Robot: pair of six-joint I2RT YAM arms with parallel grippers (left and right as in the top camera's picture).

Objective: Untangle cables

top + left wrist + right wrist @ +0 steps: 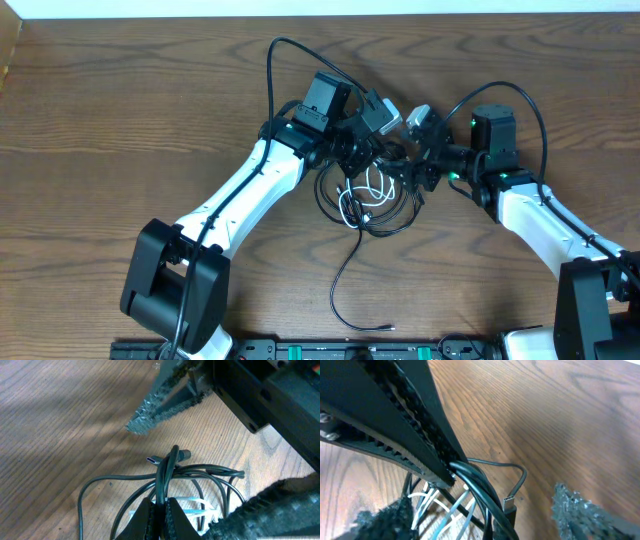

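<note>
My left gripper (161, 512) was pinched tight on thin, rubbery black cables (200, 469), which ran straight out from between its tips. My right gripper (506, 485) stood with serrated fingers (420, 435) wide apart, the cords just beside one pad. Only the wrist views showed the flat metal-tipped plug (156, 460); only the overhead showed the looped tangle's long black tail (345, 280) trailing toward my base across the wood-grain table (120, 120).

Tangled cables (366, 203) on wooden table (100, 120)
</note>
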